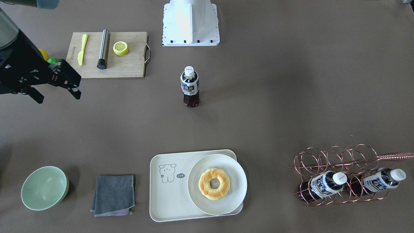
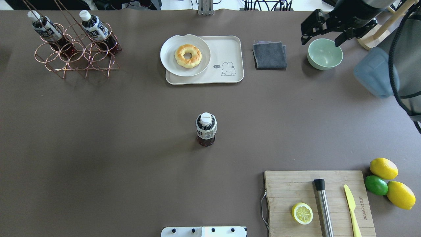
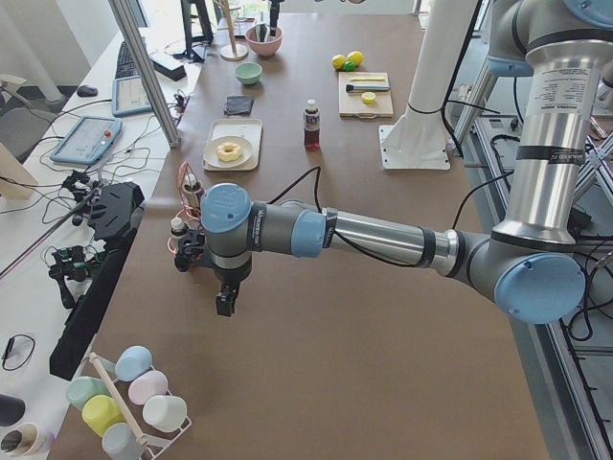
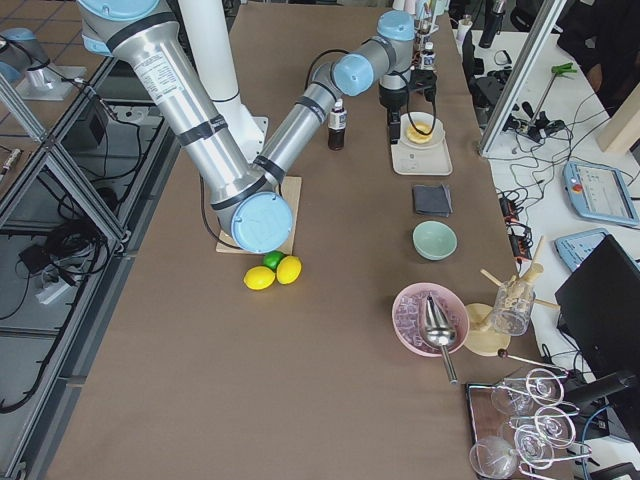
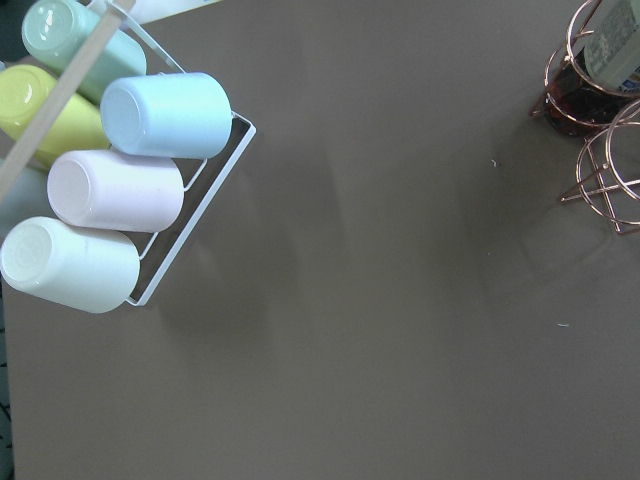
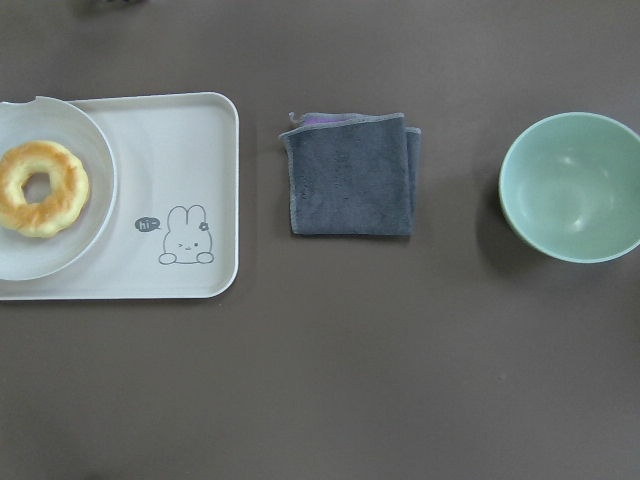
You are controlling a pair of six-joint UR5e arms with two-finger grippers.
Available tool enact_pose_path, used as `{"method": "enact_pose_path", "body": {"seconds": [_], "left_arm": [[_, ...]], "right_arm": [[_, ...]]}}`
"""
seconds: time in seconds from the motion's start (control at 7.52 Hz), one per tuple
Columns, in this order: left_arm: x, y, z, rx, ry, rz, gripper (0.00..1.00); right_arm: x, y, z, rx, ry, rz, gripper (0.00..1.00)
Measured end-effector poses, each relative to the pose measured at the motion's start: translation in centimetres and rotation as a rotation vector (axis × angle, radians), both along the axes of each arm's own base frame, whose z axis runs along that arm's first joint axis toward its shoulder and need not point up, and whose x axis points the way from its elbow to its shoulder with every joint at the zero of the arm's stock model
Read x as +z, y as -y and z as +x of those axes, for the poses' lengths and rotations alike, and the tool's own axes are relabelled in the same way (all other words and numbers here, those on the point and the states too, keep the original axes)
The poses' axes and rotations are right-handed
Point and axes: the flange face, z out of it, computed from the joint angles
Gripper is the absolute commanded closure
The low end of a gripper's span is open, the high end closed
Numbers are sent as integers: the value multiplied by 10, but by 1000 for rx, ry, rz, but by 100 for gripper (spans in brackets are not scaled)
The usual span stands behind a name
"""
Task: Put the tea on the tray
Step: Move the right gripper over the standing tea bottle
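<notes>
Nearest me, in the near right corner, lies the rectangular wooden cutting board point(image 2: 289, 187); nothing on it concerns this step. Further out, at the middle of the table and well apart from everything else, stands what I want: the small clear plastic bottle of dark reddish-brown tea point(image 2: 206, 130), upright, with a white cap and a navy-and-white label.

Midway along the far edge sits the cream-white rectangular tray point(image 2: 227, 46). A round white plate point(image 2: 168, 56) carrying a ring doughnut point(image 2: 188, 56) fills the tray's end toward the far left corner. The other end, by the line-drawn animal point(image 2: 228, 69), is bare. Toward the far right corner lie a folded grey cloth point(image 2: 269, 55) and a pale green bowl point(image 2: 325, 56).

My right pincer point(image 2: 321, 40) hangs nearer me than that bowl, fingers spread and holding nothing. My left pincer point(image 3: 224, 303) shows only from the camera at the table's left end, so I cannot tell whether it is released or clenched.

I judge the reach is the step in hand. I should bring the right pincer toward the middle and lower it with one finger on each side of the label, below the cap. The bottle is tall and narrow, and a glancing finger would likely topple it, so I close squarely. Then I lift straight up, carry it toward the far edge, and aim for the tray's bare end, clear of the plate's edge. I should let go only when the base sits flat inside the rim.
</notes>
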Motion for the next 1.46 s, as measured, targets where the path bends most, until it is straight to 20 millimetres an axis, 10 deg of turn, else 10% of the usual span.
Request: {"method": "enact_pose_path", "body": {"seconds": [0.53, 0.93, 1.46], "left_arm": [[33, -19, 1, 0, -62, -61, 2], [34, -20, 1, -1, -63, -64, 2], [33, -19, 0, -3, -62, -61, 2]], "right_arm": [[-74, -40, -89, 34, 50, -35, 0], [-114, -107, -182, 39, -3, -42, 1], [-145, -141, -253, 13, -39, -38, 3]]}}
